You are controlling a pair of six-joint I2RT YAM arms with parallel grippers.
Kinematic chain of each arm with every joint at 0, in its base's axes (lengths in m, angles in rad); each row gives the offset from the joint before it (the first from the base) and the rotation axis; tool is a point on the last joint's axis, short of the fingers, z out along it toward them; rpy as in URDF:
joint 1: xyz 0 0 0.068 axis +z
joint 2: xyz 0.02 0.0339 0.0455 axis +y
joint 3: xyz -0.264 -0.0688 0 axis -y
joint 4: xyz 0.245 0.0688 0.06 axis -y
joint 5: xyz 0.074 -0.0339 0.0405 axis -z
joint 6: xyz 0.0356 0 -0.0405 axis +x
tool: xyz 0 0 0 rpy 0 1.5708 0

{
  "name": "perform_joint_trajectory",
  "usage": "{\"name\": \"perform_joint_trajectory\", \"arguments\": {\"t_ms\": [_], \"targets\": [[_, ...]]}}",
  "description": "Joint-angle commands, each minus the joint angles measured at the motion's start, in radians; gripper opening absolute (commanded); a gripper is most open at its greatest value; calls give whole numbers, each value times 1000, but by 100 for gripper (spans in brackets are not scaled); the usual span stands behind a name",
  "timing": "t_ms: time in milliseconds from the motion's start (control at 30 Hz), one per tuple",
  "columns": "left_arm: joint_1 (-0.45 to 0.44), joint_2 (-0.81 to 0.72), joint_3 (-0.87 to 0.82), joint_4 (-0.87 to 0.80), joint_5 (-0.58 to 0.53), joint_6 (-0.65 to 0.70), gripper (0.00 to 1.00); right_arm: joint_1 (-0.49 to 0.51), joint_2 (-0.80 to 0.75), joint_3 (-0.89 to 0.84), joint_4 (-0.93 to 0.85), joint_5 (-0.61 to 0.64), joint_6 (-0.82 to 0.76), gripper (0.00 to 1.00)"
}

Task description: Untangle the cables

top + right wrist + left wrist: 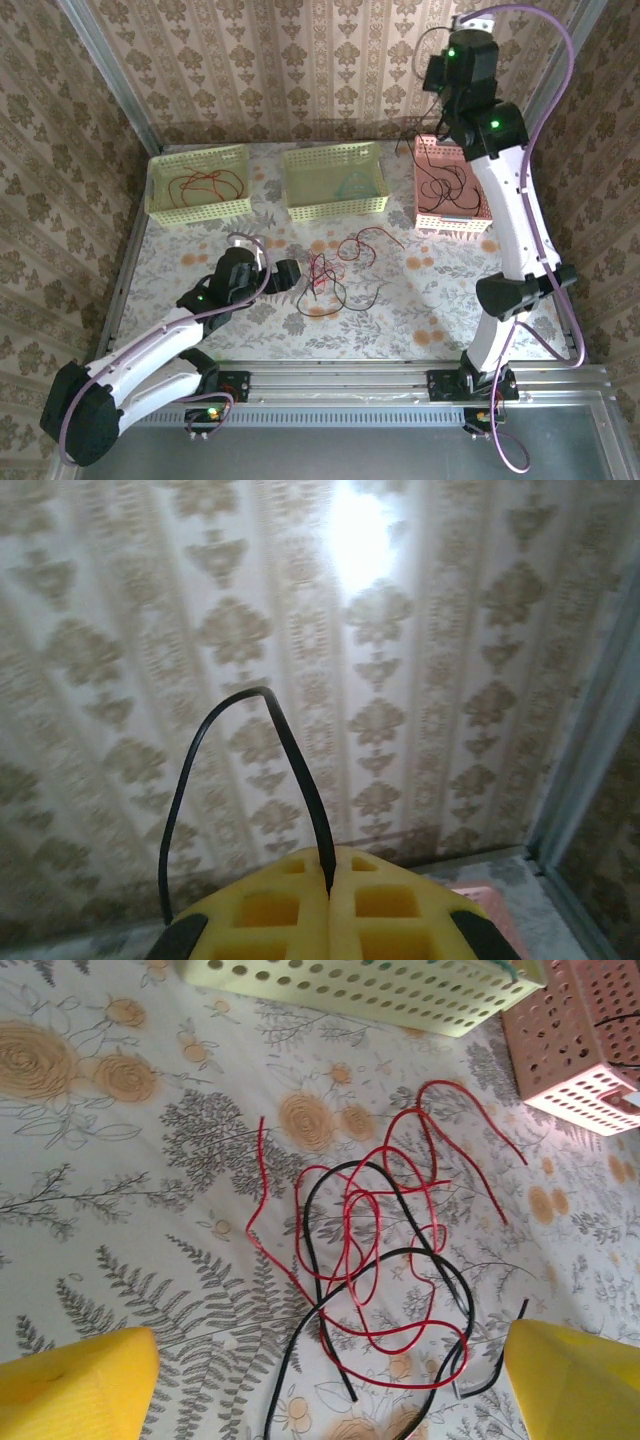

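A tangle of red and black cables (330, 272) lies on the floral table in the middle. In the left wrist view the cables (380, 1260) loop over each other, and my left gripper (330, 1350) hangs open just above their near edge, one yellow finger (80, 1385) on each side, holding nothing. My left gripper (285, 275) sits just left of the tangle. My right gripper (455, 45) is raised high over the pink basket (480, 222). It is shut (328, 880) on a black cable (250, 695) that arches up and hangs down (443, 125) toward that basket.
Three baskets stand along the back: a yellow-green one (160, 200) with red cables, a green one (300, 205) with a pale teal cable, and the pink one with black cables. Patterned walls close in the back and sides. A metal rail (350, 380) runs along the front.
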Motion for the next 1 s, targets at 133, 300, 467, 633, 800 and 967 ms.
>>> {"name": "perform_joint_trajectory", "arguments": {"t_ms": [133,300,467,633,800,967], "targets": [[19,17,3,2,6,-17,91,-28,37,-35,-54,212,17,0],[19,31,-1,17,22,-25,91,-27,-125,-590,187,312,6,0],[24,21,7,-21,24,-13,91,-63,-197,-890,305,320,77,0],[31,15,19,-36,21,-6,91,-97,-209,-919,304,282,91,0],[31,33,18,-14,27,-22,91,-131,-208,-915,306,274,100,0],[31,45,23,-16,31,-20,90,-80,-284,-886,285,111,146,0]]}}
